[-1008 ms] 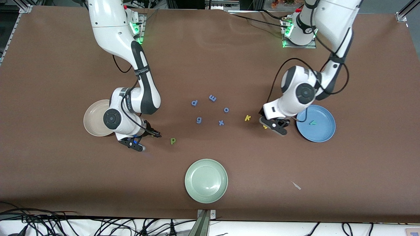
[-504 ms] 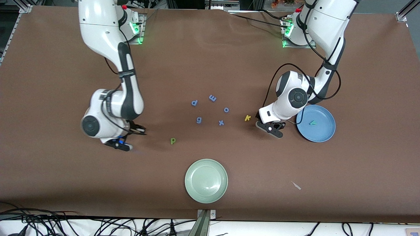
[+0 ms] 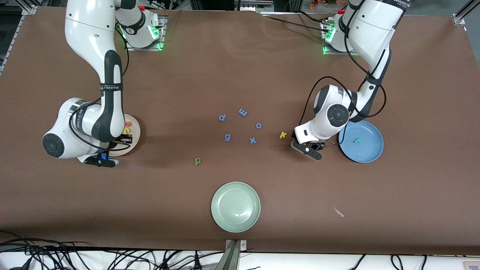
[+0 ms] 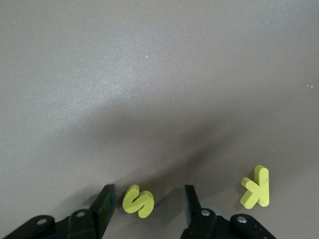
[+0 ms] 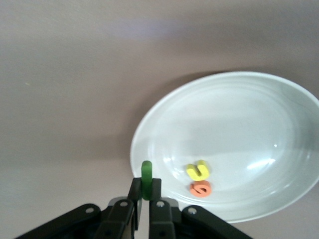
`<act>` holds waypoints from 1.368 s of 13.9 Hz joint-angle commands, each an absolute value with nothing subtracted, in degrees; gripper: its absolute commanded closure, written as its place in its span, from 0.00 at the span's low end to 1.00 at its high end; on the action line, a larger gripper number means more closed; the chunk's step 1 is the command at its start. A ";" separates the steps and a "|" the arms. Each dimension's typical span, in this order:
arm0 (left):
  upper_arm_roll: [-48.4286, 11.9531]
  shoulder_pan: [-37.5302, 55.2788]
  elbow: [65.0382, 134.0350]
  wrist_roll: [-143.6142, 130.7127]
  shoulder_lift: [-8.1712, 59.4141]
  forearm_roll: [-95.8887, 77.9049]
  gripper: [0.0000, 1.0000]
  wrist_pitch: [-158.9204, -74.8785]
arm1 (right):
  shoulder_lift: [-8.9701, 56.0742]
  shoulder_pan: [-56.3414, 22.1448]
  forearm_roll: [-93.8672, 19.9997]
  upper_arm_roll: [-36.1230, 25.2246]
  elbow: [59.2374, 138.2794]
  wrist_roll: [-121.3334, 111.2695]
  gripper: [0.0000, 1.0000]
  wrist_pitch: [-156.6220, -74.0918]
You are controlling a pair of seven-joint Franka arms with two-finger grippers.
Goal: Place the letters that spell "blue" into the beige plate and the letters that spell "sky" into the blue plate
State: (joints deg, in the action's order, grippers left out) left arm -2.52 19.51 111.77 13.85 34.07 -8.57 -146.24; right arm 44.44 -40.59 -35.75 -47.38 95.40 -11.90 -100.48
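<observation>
My right gripper [image 3: 124, 139] is shut on the green stick-like l [image 5: 146, 178] and hangs over the rim of the beige plate [image 3: 135, 132], at the edge nearer the front camera. A yellow u [image 5: 198, 170] and an orange e [image 5: 201, 188] lie in that plate [image 5: 239, 114]. My left gripper [image 4: 147, 205] is low over the table beside the blue plate [image 3: 369, 150], open, with the yellow s [image 4: 138, 201] lying between its fingers [image 4: 104, 206]. The yellow k [image 3: 283, 135] lies close by. A teal y [image 3: 358, 141] rests in the blue plate. The green b [image 3: 197, 161], which reads as p, lies mid-table.
Several periwinkle-blue letters [image 3: 240, 125] are scattered mid-table between the arms. A pale green plate [image 3: 235, 207] sits near the front edge. A small pale scrap [image 3: 339, 212] lies nearer the front camera than the blue plate.
The right arm has swung from near the green b toward its own end of the table, carrying the l over the beige plate. The left gripper's fingers have narrowed around the s.
</observation>
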 commanded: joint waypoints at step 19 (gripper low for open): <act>-2.29 3.54 113.46 34.68 23.91 -3.51 0.71 -131.48 | 44.65 -57.04 -42.36 -49.14 92.38 -1.14 0.00 -104.76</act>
